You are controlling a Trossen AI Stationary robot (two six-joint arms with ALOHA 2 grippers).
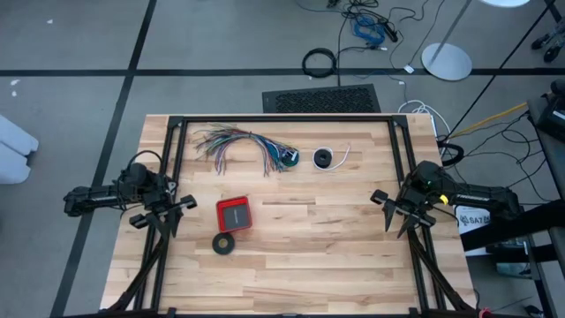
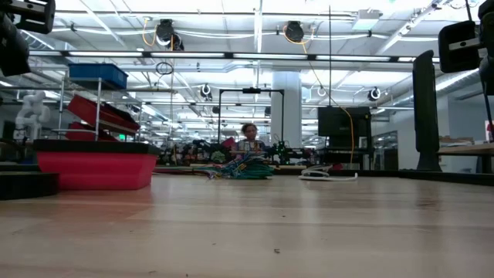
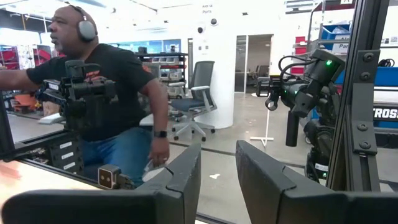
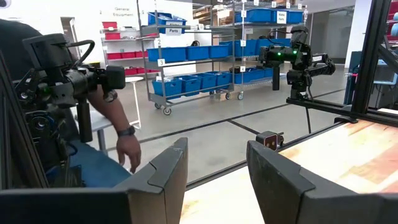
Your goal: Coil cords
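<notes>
High view shows a wooden table (image 1: 291,265) with both arms parked at its sides, away from the work. The left gripper (image 1: 181,208) sits at the left edge, its jaws parted with nothing between them, as its wrist view confirms with a clear gap between the fingers (image 3: 180,180). The right gripper (image 1: 386,208) sits at the right edge, jaws likewise released and empty, its fingers (image 4: 168,174) apart in its own wrist view. At the far middle of the table lies a fanned bundle (image 1: 238,141) of many-coloured wires, and at its right end a small teal wire (image 1: 288,158), though how neatly it is coiled cannot be told. Just right of that lies the white cord (image 1: 340,155) with its black round piece (image 1: 324,159). Nearer, left of centre, sits a red box (image 1: 234,214), with a black ring (image 1: 224,244) just in front of it. A person (image 3: 106,93) sits beyond the table.
</notes>
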